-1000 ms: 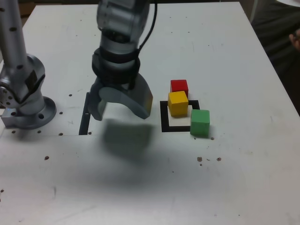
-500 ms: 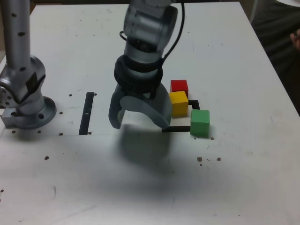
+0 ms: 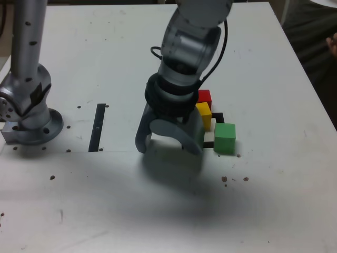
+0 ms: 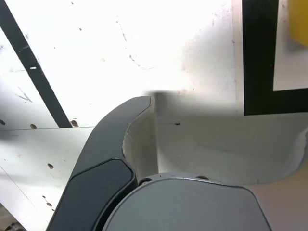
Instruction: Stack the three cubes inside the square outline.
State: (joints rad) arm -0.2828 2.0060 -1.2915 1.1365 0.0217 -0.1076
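the hand [image 3: 169,143], spread wide and empty, hangs low over the surface [image 3: 158,211] just to the exterior view's left of the square outline [image 3: 217,118], where the yellow cube [image 3: 204,113] sits, red cube [image 3: 204,97] behind, green cube [image 3: 225,138] at its right edge.

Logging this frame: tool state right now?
Tool: open, holding nothing, just beside the cubes.
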